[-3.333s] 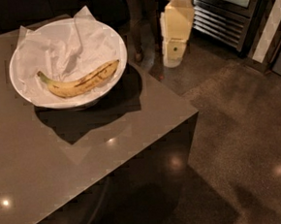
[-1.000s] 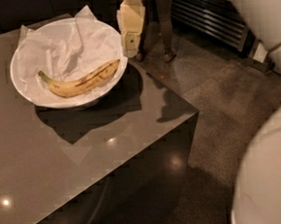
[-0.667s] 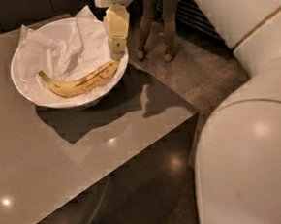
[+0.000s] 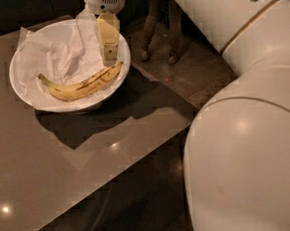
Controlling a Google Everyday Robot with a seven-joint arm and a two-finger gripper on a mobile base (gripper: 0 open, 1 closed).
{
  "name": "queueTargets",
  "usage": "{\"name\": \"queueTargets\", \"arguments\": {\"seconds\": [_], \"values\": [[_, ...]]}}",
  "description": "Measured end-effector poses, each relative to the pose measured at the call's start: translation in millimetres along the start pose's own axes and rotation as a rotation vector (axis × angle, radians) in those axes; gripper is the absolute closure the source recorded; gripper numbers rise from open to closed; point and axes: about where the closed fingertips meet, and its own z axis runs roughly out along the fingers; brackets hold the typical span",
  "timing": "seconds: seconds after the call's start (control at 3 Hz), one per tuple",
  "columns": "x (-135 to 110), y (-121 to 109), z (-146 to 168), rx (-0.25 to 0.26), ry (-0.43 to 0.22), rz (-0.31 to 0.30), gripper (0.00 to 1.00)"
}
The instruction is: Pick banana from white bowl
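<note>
The banana is yellow with brown streaks and lies curved in the front half of the white bowl, stem to the left, dark tip to the right. The bowl is lined with crumpled white paper and sits at the back of the grey table. My gripper hangs over the bowl's right side, just above the banana's right end, and holds nothing.
The grey table has its right edge and corner close to the bowl. My large white arm fills the right side of the view. A person's legs stand on the dark floor behind the table.
My gripper has moved left from beyond the table's edge to over the bowl's right side. My arm has swung into view on the right. The banana and bowl have not moved.
</note>
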Motion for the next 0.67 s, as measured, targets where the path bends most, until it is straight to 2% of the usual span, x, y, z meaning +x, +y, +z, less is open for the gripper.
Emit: {"name": "queueTargets", "arguments": {"seconds": [0.33, 0.67], "values": [[-13.9, 1.3, 19.8, -0.038, -0.034, 0.012, 0.02], [-23.9, 1.7, 37.9, -0.075, -0.060, 0.042, 0.14]]}}
